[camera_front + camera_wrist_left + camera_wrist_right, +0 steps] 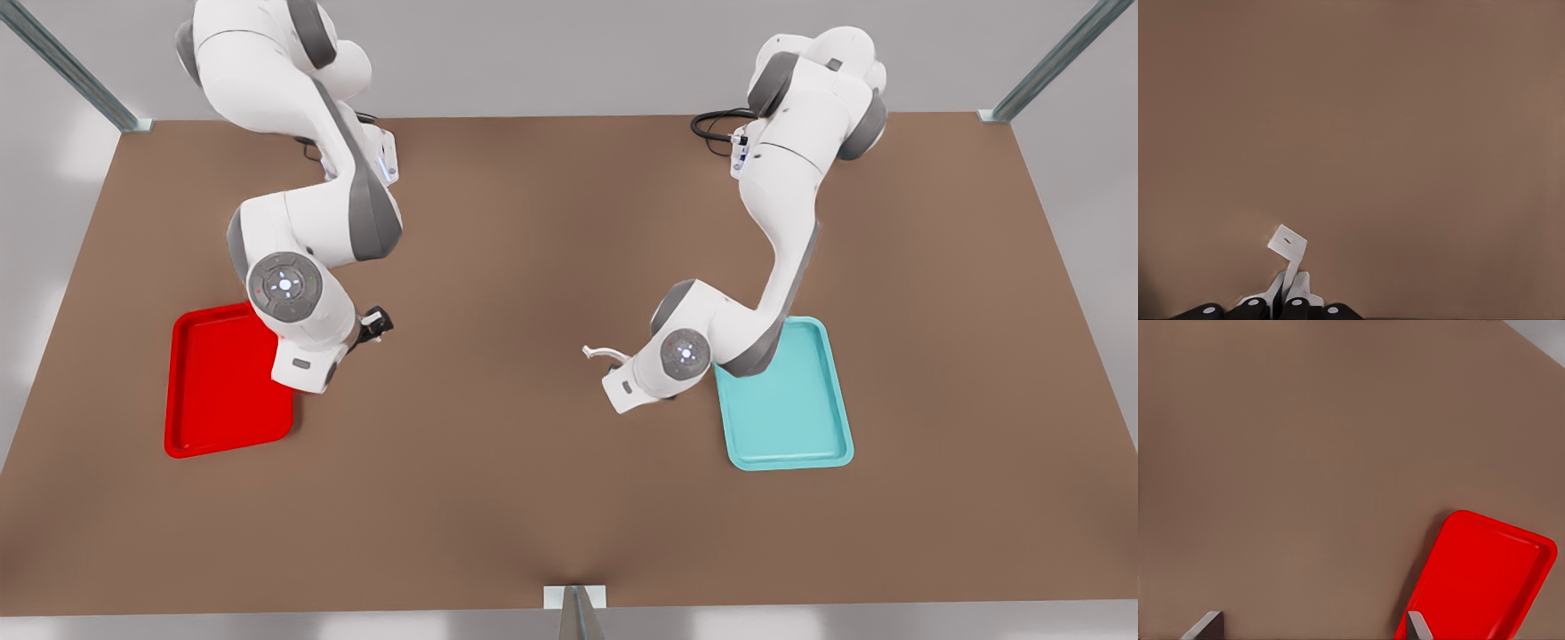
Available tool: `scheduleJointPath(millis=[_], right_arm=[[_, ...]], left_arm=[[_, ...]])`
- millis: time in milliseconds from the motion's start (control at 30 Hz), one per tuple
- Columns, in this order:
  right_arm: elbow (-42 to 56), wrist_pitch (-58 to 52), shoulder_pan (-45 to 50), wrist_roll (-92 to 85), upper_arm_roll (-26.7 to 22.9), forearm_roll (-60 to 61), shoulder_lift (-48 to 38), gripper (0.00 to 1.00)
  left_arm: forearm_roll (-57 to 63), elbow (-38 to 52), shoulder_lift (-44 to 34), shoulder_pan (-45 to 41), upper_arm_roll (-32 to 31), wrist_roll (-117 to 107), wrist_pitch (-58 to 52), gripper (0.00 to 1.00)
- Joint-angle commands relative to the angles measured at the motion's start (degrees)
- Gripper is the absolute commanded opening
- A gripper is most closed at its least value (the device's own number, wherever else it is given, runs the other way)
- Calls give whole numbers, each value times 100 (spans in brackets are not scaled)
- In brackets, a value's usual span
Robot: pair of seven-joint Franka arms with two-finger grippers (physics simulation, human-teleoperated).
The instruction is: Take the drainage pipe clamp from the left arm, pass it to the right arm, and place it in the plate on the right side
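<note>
Clamp held aloft over the brown table, both trays seen bare.

The table is spanned by two white arms. On the front view's left, the red plate is seen with nothing in it, its near corner overlapped by the right arm; the right gripper is held beside the plate, fingers spread wide apart. On the front view's right, the teal tray is likewise bare, partly covered by the left arm. The left gripper is clamped on the drainage pipe clamp, which is carried above open table between the two trays, one flat tab poking out.
</note>
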Motion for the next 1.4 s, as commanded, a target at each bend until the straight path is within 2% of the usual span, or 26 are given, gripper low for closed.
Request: scheduleJointPath(millis=[0,67,133,200,267,300,467,533,900,1367], right_arm=[[20,442,89,-226,5,397,157,100],[2,995,353,-226,452,660,367,100],[-147,1550,379,-366,602,1021,588,100],[-375,1919,397,-955,602,1039,544,100],[-1447,2789,397,-1246,602,1083,-97,100],[-1685,2965,397,-1263,602,1083,-265,100],[-1922,3781,827,-2168,611,741,-133,100],[-1914,4503,810,-3337,611,608,113,100],[-2160,4556,784,-7177,602,652,-98,98],[-2485,4618,889,-7380,655,933,43,98]], left_arm=[[-124,175,13,-163,-38,-5510,-407,21],[-133,395,74,-365,-38,-5923,-389,21],[-133,694,223,-470,-126,-6257,-398,21],[-133,825,346,-532,-126,-6266,-389,21],[-142,843,391,-532,-187,-6266,-345,21],[-142,843,399,-532,-187,-6266,-337,21],[-133,861,435,-567,-240,-6248,-310,21],[-80,870,435,-602,-249,-6205,-319,21],[-89,887,478,-690,-249,-5791,-134,21],[-106,1177,645,-681,-258,-5765,-143,21]])
